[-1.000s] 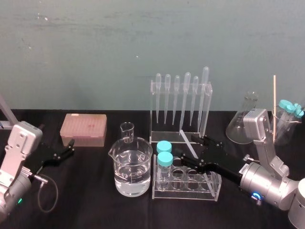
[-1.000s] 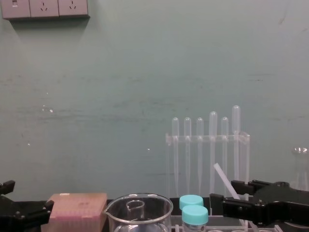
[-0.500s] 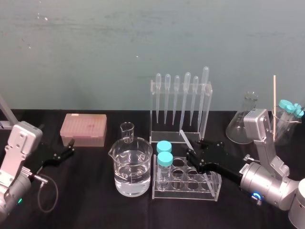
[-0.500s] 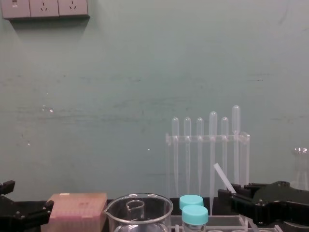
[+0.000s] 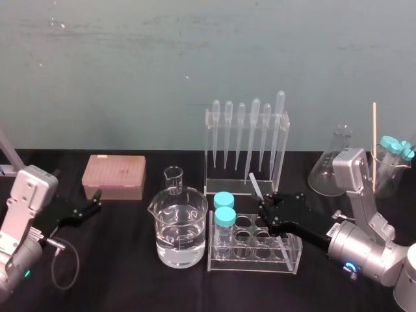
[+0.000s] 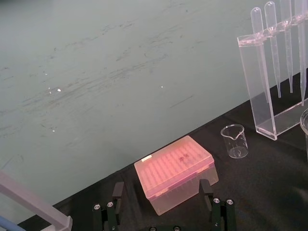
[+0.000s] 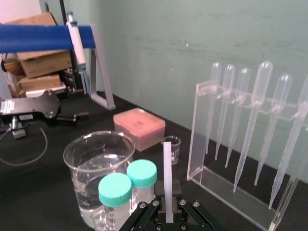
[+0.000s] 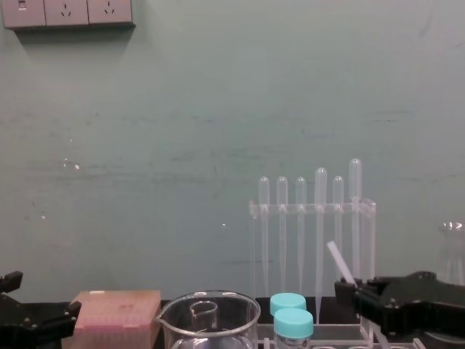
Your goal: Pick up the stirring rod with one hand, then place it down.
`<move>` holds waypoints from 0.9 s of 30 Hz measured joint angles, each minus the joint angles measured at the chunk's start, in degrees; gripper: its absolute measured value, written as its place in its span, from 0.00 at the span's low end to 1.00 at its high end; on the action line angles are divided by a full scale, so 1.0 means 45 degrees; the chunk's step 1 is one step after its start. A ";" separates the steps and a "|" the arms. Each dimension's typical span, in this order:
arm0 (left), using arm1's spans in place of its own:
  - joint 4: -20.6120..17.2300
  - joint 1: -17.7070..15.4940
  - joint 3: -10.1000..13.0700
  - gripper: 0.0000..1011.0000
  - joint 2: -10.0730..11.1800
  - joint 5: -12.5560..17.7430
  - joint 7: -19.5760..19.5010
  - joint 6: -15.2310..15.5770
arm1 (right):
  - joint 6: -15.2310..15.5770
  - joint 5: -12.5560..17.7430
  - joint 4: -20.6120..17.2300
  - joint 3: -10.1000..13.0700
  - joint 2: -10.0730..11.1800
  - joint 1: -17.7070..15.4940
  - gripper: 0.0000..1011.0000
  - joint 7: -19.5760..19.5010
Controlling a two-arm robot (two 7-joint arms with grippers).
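One black tabletop (image 5: 117,266) meets a teal wall (image 5: 130,58); right gripper (image 5: 266,209) pinches stirring rod (image 5: 255,186).

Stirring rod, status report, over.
Right gripper shut on stirring rod, tilted, by test tube rack. Left gripper open, parked left. Pipette rack close behind.

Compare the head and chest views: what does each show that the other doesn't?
Head, not chest: the wooden stick at far right and the cable by the left arm. Chest, not head: the wall sockets. Both: the right claw shut on the tilted rod before the pipette rack, the beaker, the pink box, and the left claw parked open beside it.
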 joint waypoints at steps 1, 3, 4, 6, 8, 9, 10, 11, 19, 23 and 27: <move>0.0000 0.0000 0.0000 0.99 0.0000 0.0000 0.0000 0.0000 | -0.0102 -0.0010 0.0002 0.0048 -0.0013 -0.0015 0.07 0.0024; 0.0000 0.0000 0.0000 0.99 0.0000 0.0001 0.0000 0.0000 | -0.0359 -0.0048 0.0004 0.0155 -0.0049 -0.0046 0.07 0.0073; 0.0000 0.0000 0.0000 0.99 0.0000 0.0000 0.0000 0.0000 | -0.0651 -0.0114 0.0003 0.0282 -0.0094 -0.0082 0.07 0.0112; 0.0000 0.0000 0.0000 0.99 -0.0001 0.0000 0.0000 0.0000 | -0.1016 -0.0206 -0.0001 0.0408 -0.0146 -0.0094 0.07 0.0139; 0.0000 0.0000 0.0000 0.99 0.0000 0.0000 0.0000 0.0000 | -0.1624 -0.0323 0.0001 0.0590 -0.0253 -0.0061 0.07 0.0209; 0.0000 0.0000 0.0000 0.99 0.0000 0.0000 0.0000 0.0000 | -0.1826 -0.0363 0.0013 0.0667 -0.0305 -0.0022 0.07 0.0224; 0.0000 0.0000 0.0000 0.99 0.0000 0.0000 0.0000 0.0000 | -0.2238 -0.0444 0.0048 0.0821 -0.0412 0.0074 0.07 0.0243; 0.0000 0.0000 0.0000 0.99 0.0000 0.0000 0.0000 0.0000 | -0.2427 -0.0470 0.0077 0.0889 -0.0468 0.0126 0.07 0.0257; 0.0000 0.0000 0.0000 0.99 0.0000 0.0000 0.0000 0.0000 | -0.3867 -0.0316 0.0210 0.1573 -0.0978 0.0496 0.07 0.0671; 0.0000 0.0000 0.0000 0.99 0.0000 0.0000 0.0000 0.0000 | -0.4940 0.0188 0.0344 0.1904 -0.1189 0.0436 0.07 0.1462; 0.0000 0.0000 0.0000 0.99 0.0000 0.0000 0.0000 0.0000 | -0.5181 0.0888 0.0623 0.2057 -0.1314 0.0314 0.07 0.2221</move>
